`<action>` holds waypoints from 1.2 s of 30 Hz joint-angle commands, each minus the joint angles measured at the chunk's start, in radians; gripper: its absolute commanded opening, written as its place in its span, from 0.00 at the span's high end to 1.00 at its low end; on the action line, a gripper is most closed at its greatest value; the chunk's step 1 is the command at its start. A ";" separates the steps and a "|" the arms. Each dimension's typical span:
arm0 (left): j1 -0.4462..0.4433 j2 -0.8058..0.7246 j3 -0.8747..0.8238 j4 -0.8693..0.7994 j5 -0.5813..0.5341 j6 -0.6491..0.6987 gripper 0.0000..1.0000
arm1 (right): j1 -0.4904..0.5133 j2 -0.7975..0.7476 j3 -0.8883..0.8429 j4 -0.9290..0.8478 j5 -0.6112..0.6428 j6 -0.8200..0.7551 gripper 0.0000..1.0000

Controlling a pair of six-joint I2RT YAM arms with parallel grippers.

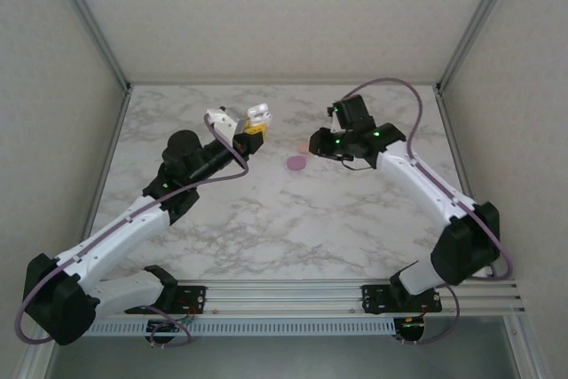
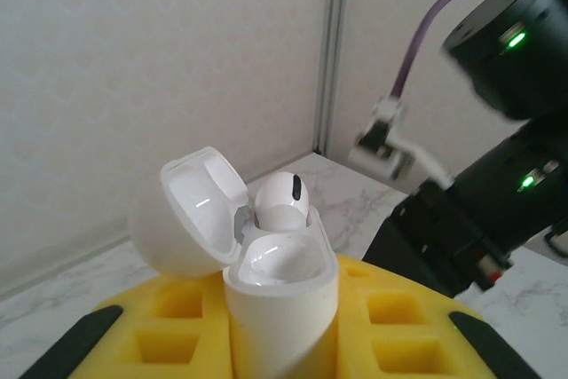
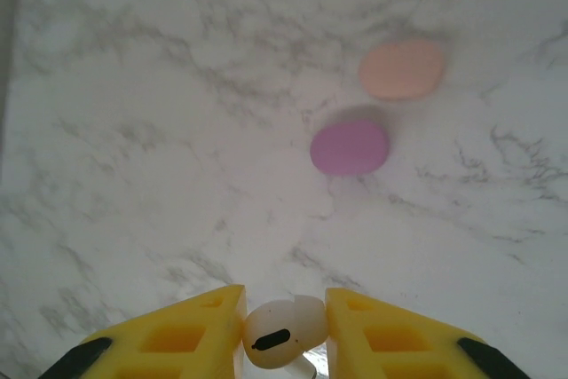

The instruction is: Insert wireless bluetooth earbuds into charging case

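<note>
The right gripper point(image 3: 284, 317) is closed on a white earbud point(image 3: 275, 336), which is pinched between its yellow fingers point(image 3: 191, 330). Ahead of it a purple oval piece point(image 3: 350, 148) is seen lying on the marble table point(image 3: 133, 175), with a peach oval piece point(image 3: 402, 69) just beyond. The left gripper point(image 2: 284, 339) is clamped on a white charging case point(image 2: 280, 295), held upright with its lid point(image 2: 191, 219) tipped open, and a second earbud point(image 2: 282, 201) is seated inside.

Only a short gap over the worktop point(image 1: 293, 228) separates the left gripper point(image 1: 254, 128) from the right gripper point(image 1: 317, 144), and a purple rounded piece point(image 1: 295, 163) and a peach rounded piece point(image 3: 402, 69) lie on the marble there. The case point(image 2: 282, 308) stands open, lid point(image 2: 186, 219) swung aside: one well is filled by an earbud point(image 2: 282, 199), the other is free.
</note>
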 commanded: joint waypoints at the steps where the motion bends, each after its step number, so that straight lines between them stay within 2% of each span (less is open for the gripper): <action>1: -0.008 0.033 0.012 0.092 0.043 -0.048 0.94 | -0.006 -0.078 -0.025 0.077 0.026 0.080 0.71; 15: -0.034 0.157 0.030 0.165 0.070 -0.070 0.94 | -0.009 -0.259 -0.027 0.138 0.083 0.148 0.71; 25: -0.069 0.227 0.038 0.244 0.098 -0.085 0.94 | -0.007 -0.294 -0.054 0.286 -0.016 0.247 0.71; 36: -0.082 0.264 0.046 0.295 0.108 -0.102 0.94 | 0.030 -0.245 -0.073 0.438 -0.076 0.317 0.71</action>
